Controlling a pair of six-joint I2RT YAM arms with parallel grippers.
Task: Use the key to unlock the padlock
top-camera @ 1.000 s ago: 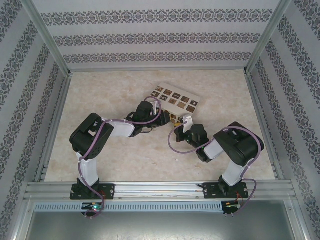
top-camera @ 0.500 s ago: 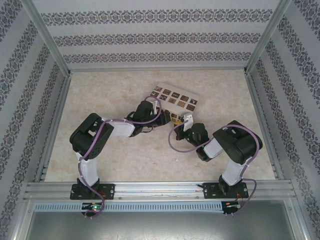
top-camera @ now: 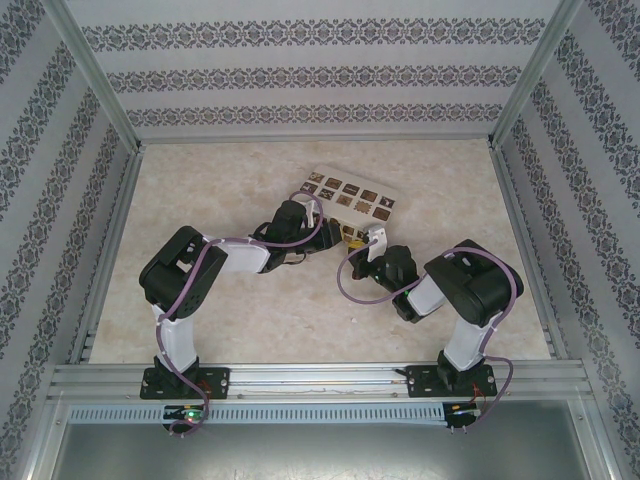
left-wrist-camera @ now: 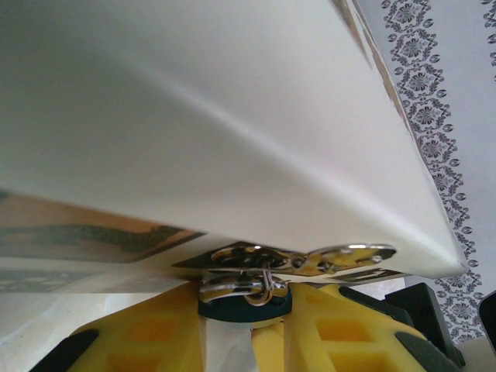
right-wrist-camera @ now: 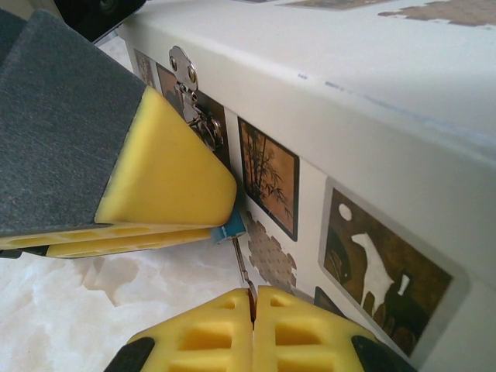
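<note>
The padlock (left-wrist-camera: 246, 301), tiny with a blue body and a silvery shackle, hangs from the metal hasp (left-wrist-camera: 310, 260) on the front of the cream box (left-wrist-camera: 232, 116). My left gripper (left-wrist-camera: 244, 319) is shut on its body, with yellow fingers either side. In the right wrist view the padlock's blue corner (right-wrist-camera: 231, 229) peeks out under the left gripper's yellow finger (right-wrist-camera: 167, 182). The key (right-wrist-camera: 242, 267), a thin dark metal blade, runs from the padlock's underside down into my right gripper (right-wrist-camera: 253, 298), which is shut on it. In the top view both grippers meet at the box's near edge (top-camera: 352, 238).
The cream box (top-camera: 350, 195) with dark brown picture squares lies at the middle of the marble-patterned table (top-camera: 220, 180), tilted up at its front. Patterned walls and metal frame posts (top-camera: 100, 90) close in the sides and back.
The right arm has edged slightly left toward the box, and the box has shifted a little with it. Both grips are unchanged.
</note>
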